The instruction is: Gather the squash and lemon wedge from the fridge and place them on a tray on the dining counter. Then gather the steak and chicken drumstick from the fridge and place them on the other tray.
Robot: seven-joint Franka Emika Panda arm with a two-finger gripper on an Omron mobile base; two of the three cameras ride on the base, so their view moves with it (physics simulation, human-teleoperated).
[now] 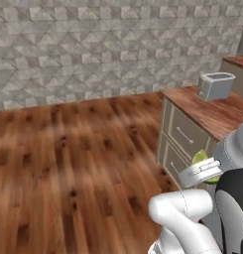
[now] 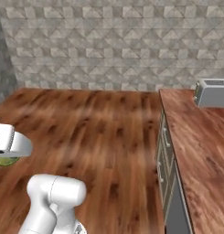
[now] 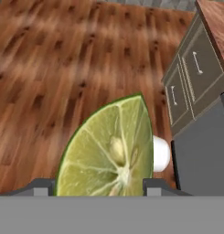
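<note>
At the bottom centre of the hand view, the lemon wedge (image 3: 109,155) is clamped between the part-open gripper (image 3: 99,187) jaws above the wood floor (image 3: 49,68).

Both base views look forward and down from behind the arm, left and right, over the wooden floor (image 1: 68,158) toward the tiled wall (image 2: 109,41); both show the surface (image 1: 212,111) with the toaster (image 1: 215,86). The hand view sits very near the lemon wedge (image 3: 109,151), facing the floor.
</note>
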